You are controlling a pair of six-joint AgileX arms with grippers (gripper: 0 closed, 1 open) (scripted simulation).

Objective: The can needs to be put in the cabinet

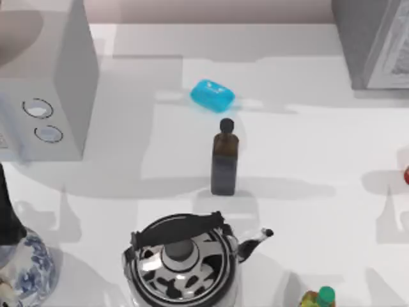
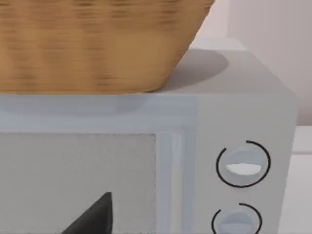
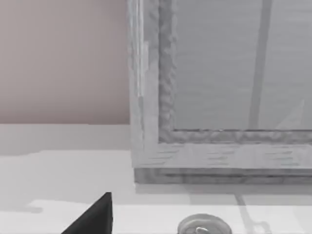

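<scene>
Can (image 1: 406,174) cut off at table's (image 1: 307,153) right edge.

The white bench (image 1: 307,153) carries a grey box (image 1: 45,83) with two dials at far left and the cabinet (image 1: 374,41) at far right. A blue soap (image 1: 212,95) lies mid-back, a brown bottle (image 1: 224,160) stands just in front of it, and a kettle (image 1: 182,265) sits nearest. A blue-white vase (image 1: 29,268) stands front left, a yellow bottle (image 1: 318,298) front right, and the can (image 1: 406,174) at the right edge.
</scene>
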